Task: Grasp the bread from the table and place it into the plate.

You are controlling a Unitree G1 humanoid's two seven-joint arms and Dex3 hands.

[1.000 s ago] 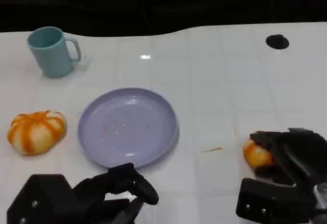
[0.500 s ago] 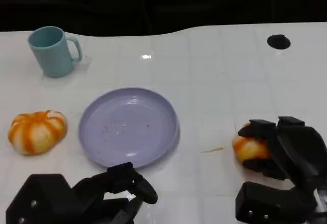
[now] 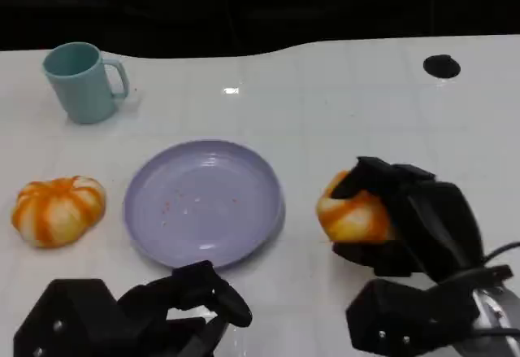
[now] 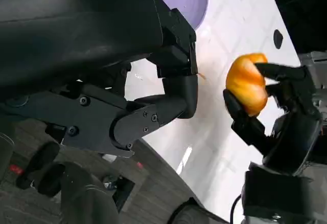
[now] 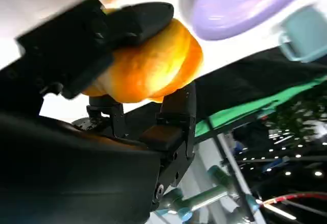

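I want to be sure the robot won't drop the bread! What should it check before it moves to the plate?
1. Bread held by the right hand: ok, fingers wrap over and under it.
2. Bread lifted off the table: ok, the left wrist view shows it in the air.
3. Plate has room: ok, just a few crumbs.
4. Path from bread to plate: ok, bare table between them.
5. Left hand out of the way: ok, raised, near the plate's front edge, holding nothing.
6. Grip firm enough: cannot tell.
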